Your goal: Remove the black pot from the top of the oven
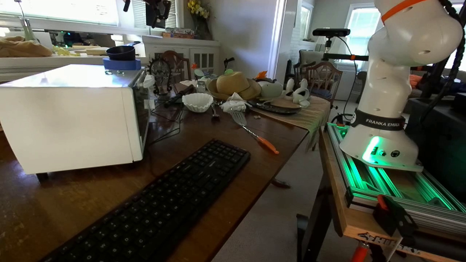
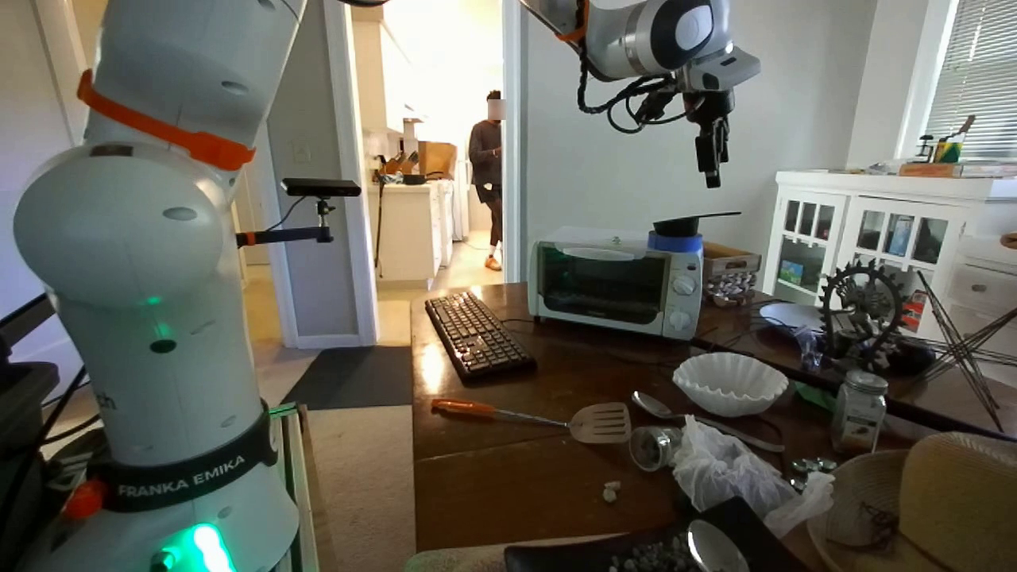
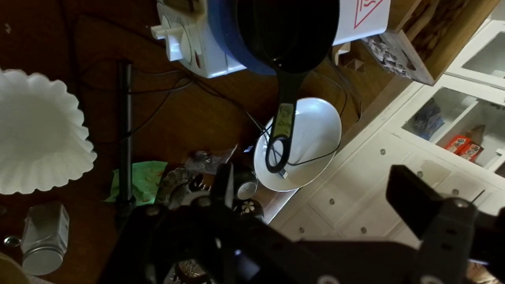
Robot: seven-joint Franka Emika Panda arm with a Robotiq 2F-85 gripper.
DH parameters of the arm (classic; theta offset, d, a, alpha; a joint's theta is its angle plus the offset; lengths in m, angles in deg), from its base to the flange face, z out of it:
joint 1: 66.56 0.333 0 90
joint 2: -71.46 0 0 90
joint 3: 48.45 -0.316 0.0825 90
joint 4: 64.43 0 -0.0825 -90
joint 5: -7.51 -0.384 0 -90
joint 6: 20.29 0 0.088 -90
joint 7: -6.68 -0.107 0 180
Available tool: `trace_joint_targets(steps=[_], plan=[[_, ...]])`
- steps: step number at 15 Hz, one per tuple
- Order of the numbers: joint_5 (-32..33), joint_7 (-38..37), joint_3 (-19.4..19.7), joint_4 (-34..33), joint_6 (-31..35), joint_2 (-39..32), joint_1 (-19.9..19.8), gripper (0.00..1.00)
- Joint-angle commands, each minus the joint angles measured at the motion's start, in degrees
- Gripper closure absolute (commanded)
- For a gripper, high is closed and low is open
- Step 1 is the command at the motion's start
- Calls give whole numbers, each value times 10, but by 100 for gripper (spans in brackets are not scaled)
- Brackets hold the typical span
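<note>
The approach is judged to be the step in hand: the pot (image 2: pixel 676 229) has not yet been taken from the oven (image 2: pixel 600 286). It is seated on a blue stand (image 2: pixel 675 242) at the corner of the oven's top, above the knobs (image 2: pixel 684 284). In the wrist view its handle (image 3: pixel 284 120) is seen jutting past the oven's edge, with a plate (image 3: pixel 321 122) below. The gripper (image 3: pixel 310 169) is poised above the oven's knob end, well apart from it; its fingers (image 3: pixel 412 193) are spread wide and nothing is held between them.

Next, a descent to the handle is called for. In the wrist view the handle is pointed toward the gripper but lies nearer one finger, so some centring would be needed before it is pinched crosswise. If it is gripped too far out, the pot could be tipped. Whether the stand is fixed to the oven cannot be told; a straight lift would be the safer choice. Clearance should be kept from the crate (image 2: pixel 735 263) beside the oven's knob end as the pot is carried off.
</note>
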Motion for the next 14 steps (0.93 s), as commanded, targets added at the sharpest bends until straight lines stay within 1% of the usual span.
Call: trace_joint_targets(steps=[1,3,4,5,8,14], plan=[[2,-2,-1,-10,-3,-7,0,0],[3,-3,-1,-17,-4,-13,0,0],[2,-14,1,-26,-15,-18,0,0],[16,-33,9,-40,-23,-28,8,0],[21,-55,11,-70,-47,-46,14,0],[43,-91,13,-149,-120,-90,22,0]])
